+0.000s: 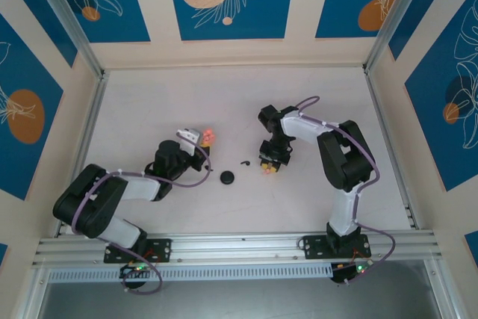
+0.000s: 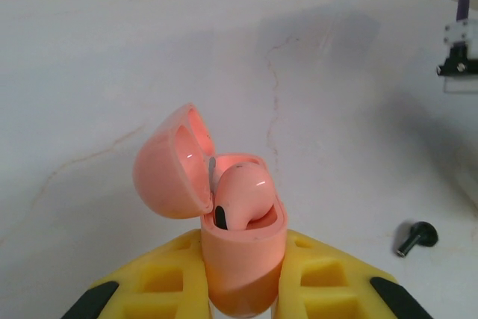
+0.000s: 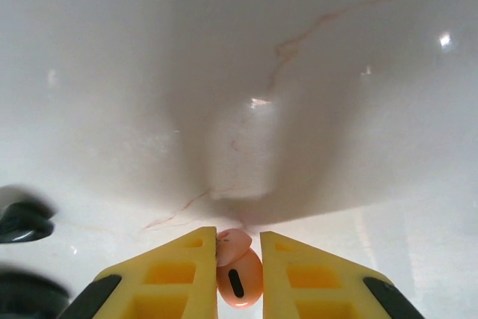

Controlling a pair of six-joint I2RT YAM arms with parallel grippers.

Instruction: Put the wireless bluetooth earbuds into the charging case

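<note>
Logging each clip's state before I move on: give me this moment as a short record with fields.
left gripper: shut on the open charging case
case contents: one pink earbud seated
right gripper: shut on second pink earbud, close to the table
loose on table: black bud
task: not finished

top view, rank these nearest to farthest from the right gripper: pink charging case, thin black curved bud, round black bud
1. thin black curved bud: just left of the right gripper, on the table.
2. round black bud: further left, slightly nearer the arm bases.
3. pink charging case: farthest, held in the left gripper fingers.
</note>
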